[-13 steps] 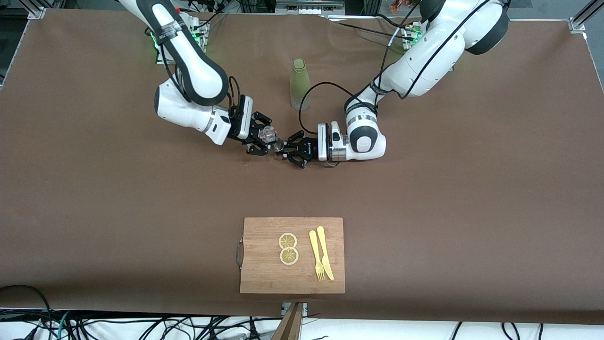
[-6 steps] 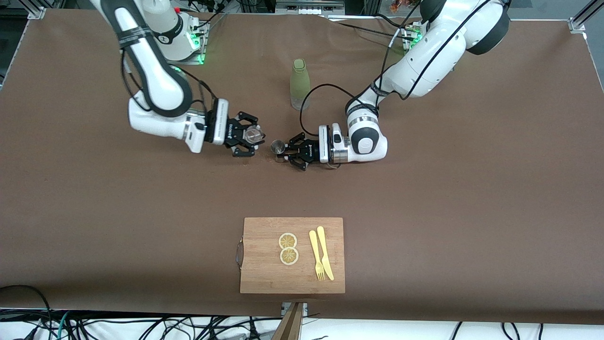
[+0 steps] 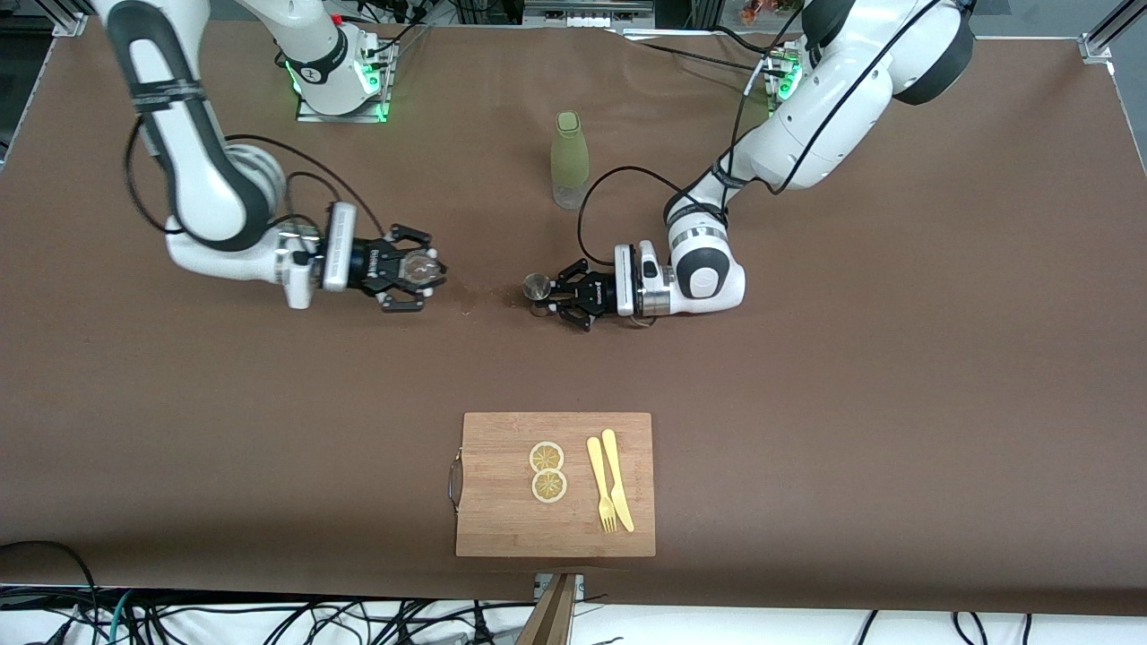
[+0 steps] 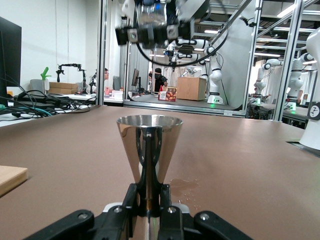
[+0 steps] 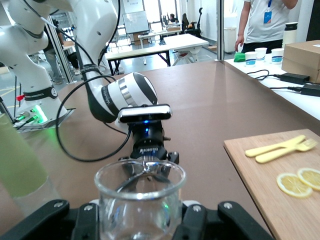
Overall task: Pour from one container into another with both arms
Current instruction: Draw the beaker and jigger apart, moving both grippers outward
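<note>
Left gripper (image 3: pixel 548 294) clamped on small conical steel jigger (image 3: pixel 538 287) mid-table; right gripper (image 3: pixel 428 271) clamped on clear glass cup (image 3: pixel 418 266), upright, toward right arm's end.

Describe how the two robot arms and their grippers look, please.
Both arms are thick, rounded white segments with dark grey to black bands at the joints. The left arm and the right arm each trail loose black cables. Each wrist ends in a white and silver block. The left gripper and right gripper are small, black and two-fingered. Green lights glow at both bases.
</note>
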Tool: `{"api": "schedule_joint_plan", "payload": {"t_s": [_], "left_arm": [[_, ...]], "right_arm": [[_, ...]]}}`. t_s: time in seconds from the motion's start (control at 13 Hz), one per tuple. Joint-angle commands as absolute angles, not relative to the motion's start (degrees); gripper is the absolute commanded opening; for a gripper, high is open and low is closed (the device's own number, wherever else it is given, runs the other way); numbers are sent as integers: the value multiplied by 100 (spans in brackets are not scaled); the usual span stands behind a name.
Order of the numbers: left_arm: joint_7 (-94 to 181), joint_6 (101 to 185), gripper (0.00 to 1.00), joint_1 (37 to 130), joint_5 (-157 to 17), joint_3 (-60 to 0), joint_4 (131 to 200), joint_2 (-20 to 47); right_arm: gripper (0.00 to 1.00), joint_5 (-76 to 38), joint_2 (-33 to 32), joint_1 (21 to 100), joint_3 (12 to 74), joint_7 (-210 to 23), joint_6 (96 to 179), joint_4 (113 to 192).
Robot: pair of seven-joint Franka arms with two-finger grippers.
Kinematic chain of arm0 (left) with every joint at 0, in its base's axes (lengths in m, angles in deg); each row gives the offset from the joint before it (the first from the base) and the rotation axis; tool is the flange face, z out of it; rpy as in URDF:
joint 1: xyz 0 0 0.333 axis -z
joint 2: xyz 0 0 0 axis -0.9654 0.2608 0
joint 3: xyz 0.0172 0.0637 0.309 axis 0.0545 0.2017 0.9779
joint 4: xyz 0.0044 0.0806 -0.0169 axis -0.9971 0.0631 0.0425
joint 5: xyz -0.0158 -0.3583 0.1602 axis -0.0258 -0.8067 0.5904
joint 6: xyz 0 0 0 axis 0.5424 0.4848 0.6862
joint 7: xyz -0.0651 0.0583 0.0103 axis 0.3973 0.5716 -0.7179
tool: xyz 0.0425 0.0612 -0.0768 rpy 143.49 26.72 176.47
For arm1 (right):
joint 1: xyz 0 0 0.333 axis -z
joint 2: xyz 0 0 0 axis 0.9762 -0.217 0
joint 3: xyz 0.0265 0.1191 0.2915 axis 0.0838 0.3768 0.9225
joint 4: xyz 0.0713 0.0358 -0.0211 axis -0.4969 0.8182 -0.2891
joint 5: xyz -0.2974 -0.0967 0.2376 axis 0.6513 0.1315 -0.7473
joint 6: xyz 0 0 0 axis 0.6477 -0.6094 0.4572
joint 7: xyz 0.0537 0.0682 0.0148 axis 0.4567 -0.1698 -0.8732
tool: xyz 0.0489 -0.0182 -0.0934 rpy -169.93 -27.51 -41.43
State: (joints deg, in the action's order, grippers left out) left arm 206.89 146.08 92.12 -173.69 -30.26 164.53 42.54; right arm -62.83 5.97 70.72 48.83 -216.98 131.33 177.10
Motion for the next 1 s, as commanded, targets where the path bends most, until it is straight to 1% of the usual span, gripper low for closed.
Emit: {"api": "schedule_joint_plan", "payload": {"t_s": [0.0, 0.23, 0.46, 0.62, 0.77, 0.92], "left_arm": [[21307, 14362, 0, 8966, -17112, -3073, 16675, 4173], [21298, 14161, 0, 8764, -16822, -3047, 16816, 4094], [21255, 14055, 0, 8500, -16435, -3012, 17009, 3901], [21211, 13757, 0, 8333, -16137, -2898, 17176, 3752], [21053, 13520, 0, 8122, -15602, -2775, 17299, 3593], [21035, 13003, 0, 7990, -15206, -2477, 17396, 3523]], "right_arm": [[20, -6001, 390, 7403, 4509, -22018, 12512, 17670], [20, -5702, 127, 7632, 3850, -22316, 12028, 17661], [20, -5255, -469, 7965, 3506, -22589, 11246, 17083], [20, -5121, -830, 8124, 3321, -22721, 10728, 16774], [20, -4999, -1112, 8361, 3285, -23010, 10638, 16564], [20, -4972, -1454, 8581, 3285, -23274, 10637, 16344]]}}
